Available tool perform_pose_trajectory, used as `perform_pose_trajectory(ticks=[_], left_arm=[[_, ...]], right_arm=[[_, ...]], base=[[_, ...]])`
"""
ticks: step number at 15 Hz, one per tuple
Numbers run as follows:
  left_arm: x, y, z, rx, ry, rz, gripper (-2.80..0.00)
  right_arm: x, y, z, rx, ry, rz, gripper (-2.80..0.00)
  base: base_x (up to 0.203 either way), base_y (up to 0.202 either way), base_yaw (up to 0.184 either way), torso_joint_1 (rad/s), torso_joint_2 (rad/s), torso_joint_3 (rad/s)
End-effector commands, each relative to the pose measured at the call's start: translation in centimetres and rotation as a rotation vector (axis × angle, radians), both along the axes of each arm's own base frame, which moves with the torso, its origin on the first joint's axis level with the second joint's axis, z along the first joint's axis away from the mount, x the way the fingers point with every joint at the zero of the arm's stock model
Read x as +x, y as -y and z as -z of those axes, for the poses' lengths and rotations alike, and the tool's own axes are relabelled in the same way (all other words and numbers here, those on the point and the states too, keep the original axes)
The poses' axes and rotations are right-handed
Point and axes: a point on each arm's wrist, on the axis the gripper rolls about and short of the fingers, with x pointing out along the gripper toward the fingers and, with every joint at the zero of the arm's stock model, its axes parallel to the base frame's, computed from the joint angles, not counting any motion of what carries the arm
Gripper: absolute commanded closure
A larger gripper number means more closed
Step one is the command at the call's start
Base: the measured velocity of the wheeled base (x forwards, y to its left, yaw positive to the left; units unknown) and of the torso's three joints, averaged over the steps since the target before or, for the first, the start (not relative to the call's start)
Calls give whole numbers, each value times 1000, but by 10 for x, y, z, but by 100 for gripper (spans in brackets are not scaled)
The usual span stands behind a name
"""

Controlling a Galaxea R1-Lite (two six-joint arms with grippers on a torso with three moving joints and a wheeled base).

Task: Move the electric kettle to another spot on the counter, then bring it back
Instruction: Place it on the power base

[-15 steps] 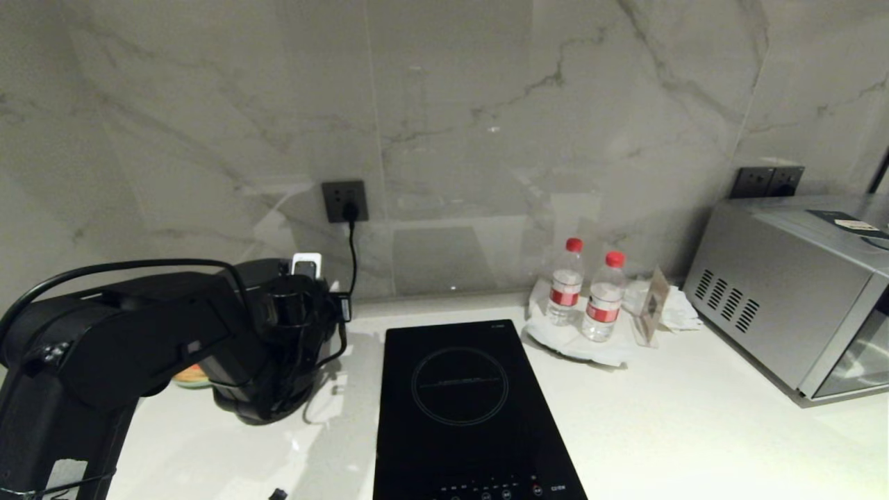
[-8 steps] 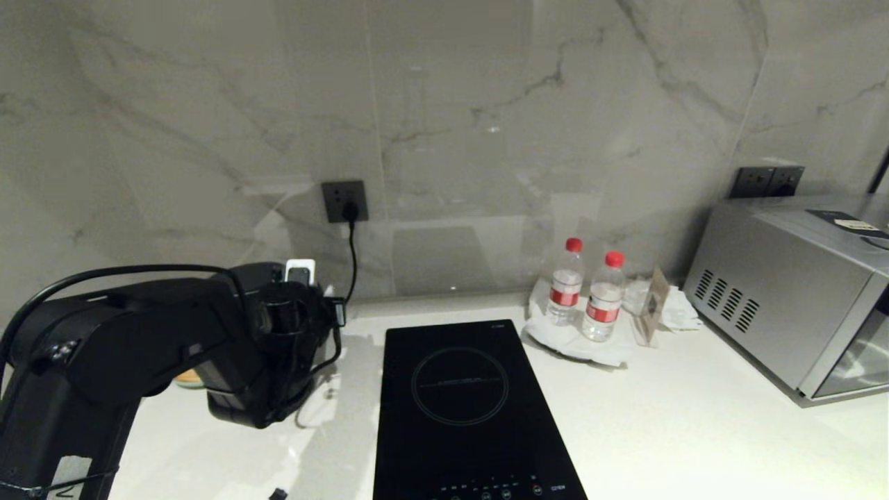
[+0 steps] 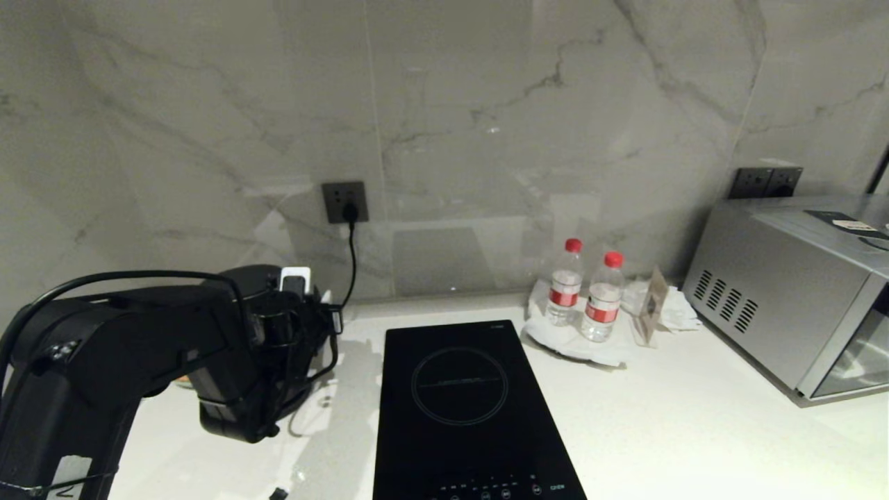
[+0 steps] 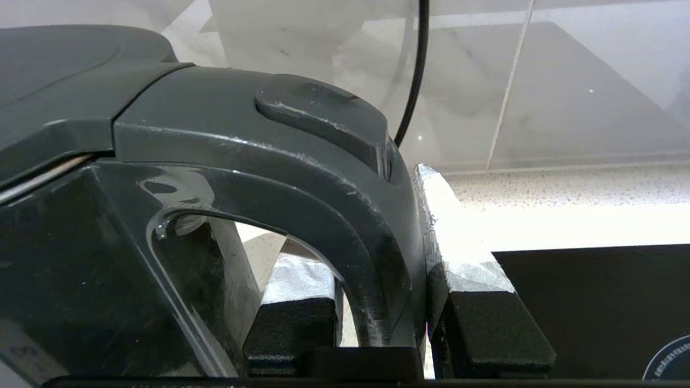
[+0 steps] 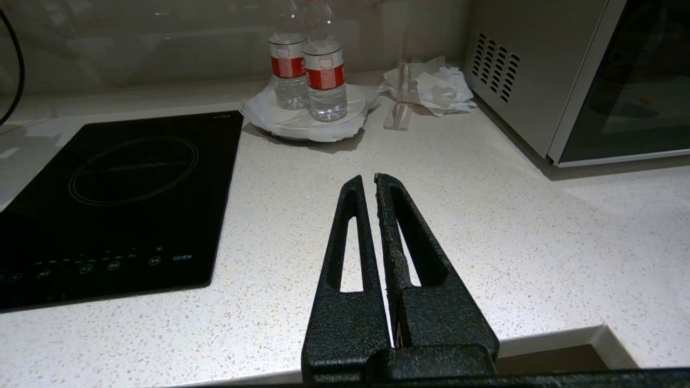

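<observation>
Kettle (image 4: 226,161) | handle pinched by left gripper (image 4: 380,323); 9 o'clock of hob (image 3: 465,410) | shifted toward 7 o'clock since a second ago; carry under way | right gripper (image 5: 373,186) pressed together, idle over counter (image 5: 485,215)

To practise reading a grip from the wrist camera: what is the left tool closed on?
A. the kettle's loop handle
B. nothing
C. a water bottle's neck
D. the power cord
A: in the left wrist view the left tool has its padded fingers on either side of the electric kettle's curved handle.
</observation>
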Motion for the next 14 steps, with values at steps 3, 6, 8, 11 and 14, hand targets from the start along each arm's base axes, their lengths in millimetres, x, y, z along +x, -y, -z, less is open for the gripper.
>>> perform_pose_trajectory(ticks=[3,6,8,11,14], left_arm=[[-9,-1,-2,-2,5,-1,0],[-15,2,-1,-1,8,10,0],[-19,1,2,2,-9,10,0],[-17,2,4,3,-11,12,0],[-17,9,2,3,1,24,0]], right_arm=[[0,0,0,0,0,0,0],[0,0,0,0,0,0,0],[0,0,0,0,0,0,0],[0,0,0,0,0,0,0],[0,0,0,0,0,0,0]], base=[[0,0,0,0,0,0],[0,0,0,0,0,0],[0,0,0,0,0,0],[0,0,0,0,0,0],[0,0,0,0,0,0]])
